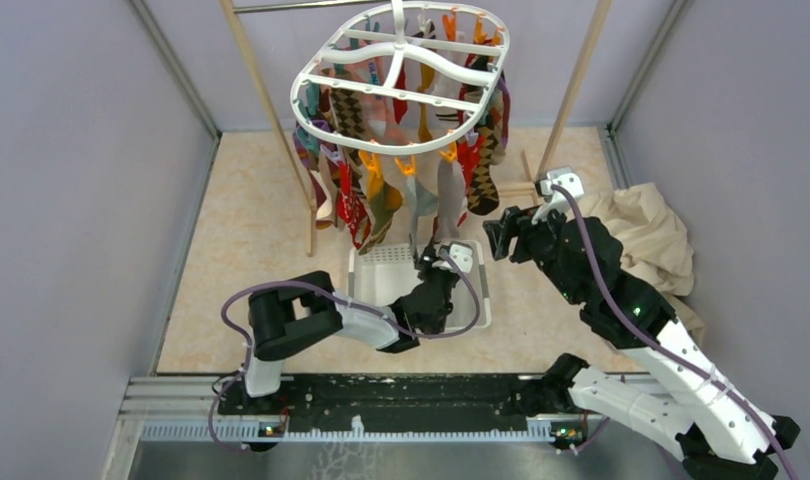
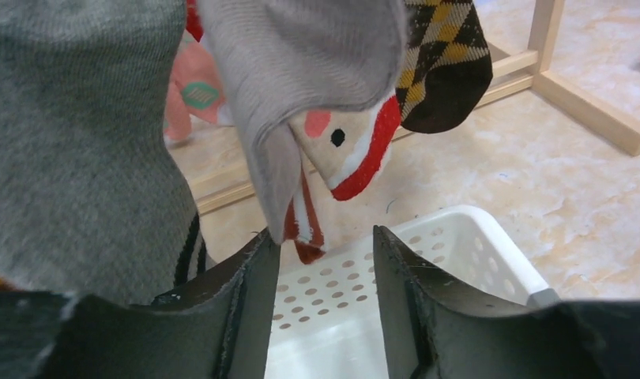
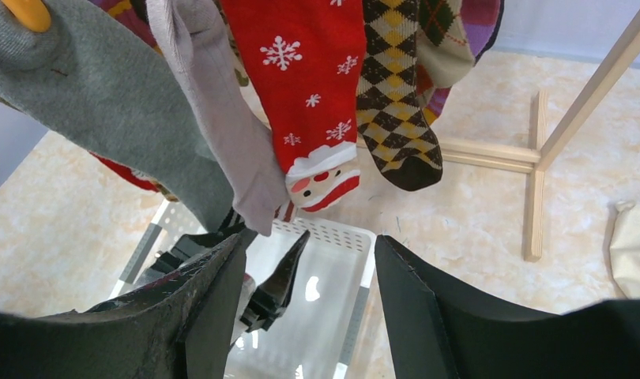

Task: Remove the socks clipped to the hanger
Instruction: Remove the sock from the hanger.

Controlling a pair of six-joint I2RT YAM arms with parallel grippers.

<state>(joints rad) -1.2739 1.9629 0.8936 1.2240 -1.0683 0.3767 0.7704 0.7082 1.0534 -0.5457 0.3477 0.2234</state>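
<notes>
Under the white plastic oval hanger (image 1: 303, 95), patterned fabric socks (image 1: 481, 180) hang clipped. A pale grey sock (image 2: 301, 63) dangles at the left gripper (image 2: 323, 237), whose jaws are spread. It should pinch higher on the sock, then pull straight down. The right gripper (image 3: 309, 241) is spread and empty.

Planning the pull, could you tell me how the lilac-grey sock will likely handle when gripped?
Probably floppy: the lilac-grey sock hangs limp and folded above the left gripper. Its fine ribbed knit suggests good grip, not slippery. Likely stretches before coming free.

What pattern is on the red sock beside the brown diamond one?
The red sock has white snowflakes and a Santa face at the toe; clearest in the right wrist view.
</notes>
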